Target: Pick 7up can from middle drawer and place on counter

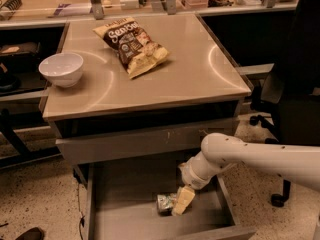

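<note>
The middle drawer [125,204] is seen pulled open at the near edge of the scene, its grey floor exposed. The 7up can [166,203] is found lying on its side on that floor, right of centre. The gripper [183,200] is lowered into the drawer and is set against the can's right end, touching it. Whether the can is gripped or merely touched cannot be told. The gripper is carried by a white arm [250,156] that is extended in from the right.

Just beyond and above, a grey drawer front [130,141] with pale scratches is shown closed. Over it, the counter [190,69] is spread out, glossy and beige. A white bowl [61,69] is placed near its left edge, and a chip bag [132,44] is laid toward the far middle. A dark office chair [295,84] is seen at the right.
</note>
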